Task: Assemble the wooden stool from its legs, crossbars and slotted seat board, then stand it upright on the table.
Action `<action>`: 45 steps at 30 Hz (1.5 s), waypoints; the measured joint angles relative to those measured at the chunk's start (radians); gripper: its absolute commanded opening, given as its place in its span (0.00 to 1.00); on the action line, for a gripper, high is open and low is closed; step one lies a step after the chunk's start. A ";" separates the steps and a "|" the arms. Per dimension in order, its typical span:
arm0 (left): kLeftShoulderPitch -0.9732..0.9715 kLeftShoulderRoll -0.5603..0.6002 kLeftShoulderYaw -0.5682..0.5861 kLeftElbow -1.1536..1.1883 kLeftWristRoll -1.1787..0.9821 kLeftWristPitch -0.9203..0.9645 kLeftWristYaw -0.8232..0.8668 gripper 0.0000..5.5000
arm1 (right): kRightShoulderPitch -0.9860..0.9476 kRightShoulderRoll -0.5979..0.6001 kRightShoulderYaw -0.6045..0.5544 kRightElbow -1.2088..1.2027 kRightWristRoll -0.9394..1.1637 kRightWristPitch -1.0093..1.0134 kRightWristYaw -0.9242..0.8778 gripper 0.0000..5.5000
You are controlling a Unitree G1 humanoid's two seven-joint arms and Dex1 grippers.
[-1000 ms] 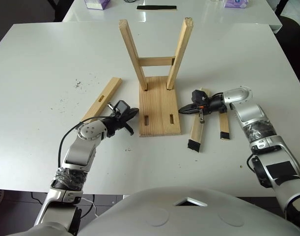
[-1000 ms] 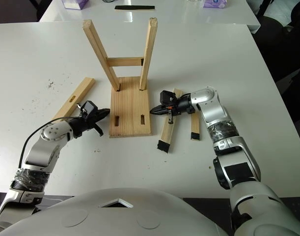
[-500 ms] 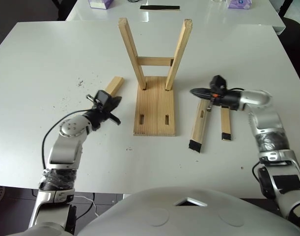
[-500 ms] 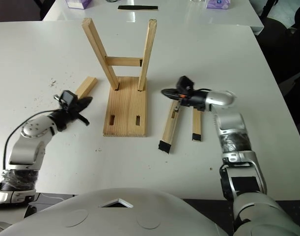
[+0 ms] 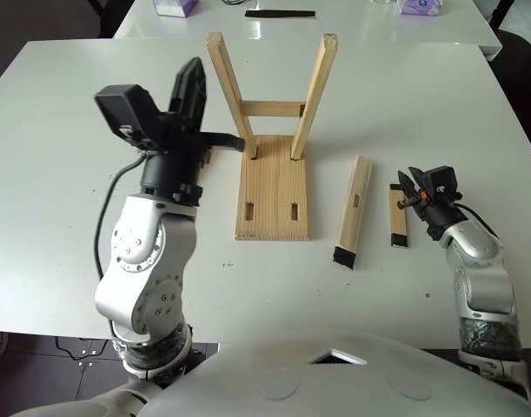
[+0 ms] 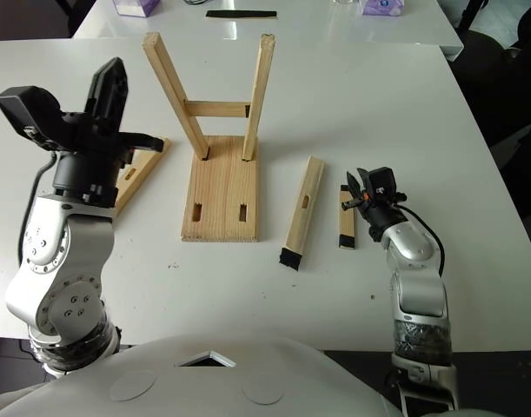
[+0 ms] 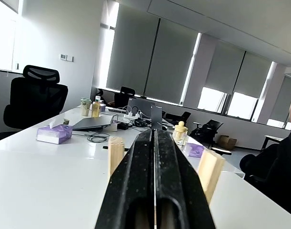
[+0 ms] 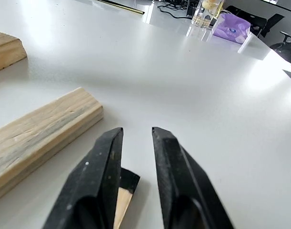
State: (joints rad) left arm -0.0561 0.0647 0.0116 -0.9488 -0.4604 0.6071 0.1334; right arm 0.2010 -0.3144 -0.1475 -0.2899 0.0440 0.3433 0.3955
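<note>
My left tool (image 5: pixel 194 71) stands high above the left half of the table (image 5: pixel 65 113), fingers pointing up and pressed together. Its wrist view shows them as one dark wedge, with the tops of the two upright legs (image 7: pixel 115 152) on either side. Under that arm a loose slotted leg (image 6: pixel 140 167) lies flat, well in from the left edge. At the middle the seat board (image 5: pixel 274 195) lies flat. The two upright legs are planted in its far slots and tied by a crossbar (image 5: pixel 274 109). Its two near slots (image 5: pixel 250 209) are open. Right of it, apart, lies a long leg (image 5: pixel 353 207), and near that a short bar (image 5: pixel 398 217); both have dark near ends. My right tool (image 5: pixel 409 189) sits low at the short bar's far end, fingers spread, pinching nothing. Its wrist view shows a dark bar end just beneath them. Open table top runs on to the right edge and the far right corner.
</note>
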 measured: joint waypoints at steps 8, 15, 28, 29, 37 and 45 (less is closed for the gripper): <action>-0.036 -0.075 0.018 0.106 0.202 -0.157 0.122 0.00 | 0.071 -0.095 0.038 -0.130 0.070 0.140 0.114 0.52; -0.051 -0.117 -0.064 0.223 0.271 -0.244 0.116 0.00 | 0.065 -0.141 0.020 -0.112 0.076 0.164 0.138 0.52; -0.049 -0.118 -0.058 0.257 0.271 -0.279 0.084 0.00 | 0.129 -0.177 0.019 -0.080 0.097 0.136 0.161 0.52; -0.049 -0.118 -0.058 0.257 0.271 -0.277 0.083 0.00 | 0.128 -0.180 0.025 -0.081 0.097 0.136 0.161 0.52; -0.052 -0.118 -0.058 0.260 0.272 -0.270 0.078 0.00 | 0.090 -0.200 0.068 -0.028 0.090 0.119 0.155 0.52; -0.087 -0.118 -0.052 0.310 0.272 -0.275 0.052 0.00 | -0.031 -0.187 0.103 0.080 0.082 0.099 0.126 0.52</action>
State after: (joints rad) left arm -0.1432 -0.0529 -0.0407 -0.6383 -0.1884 0.3323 0.1859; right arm 0.1700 -0.5017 -0.0444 -0.2099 0.1261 0.4425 0.5212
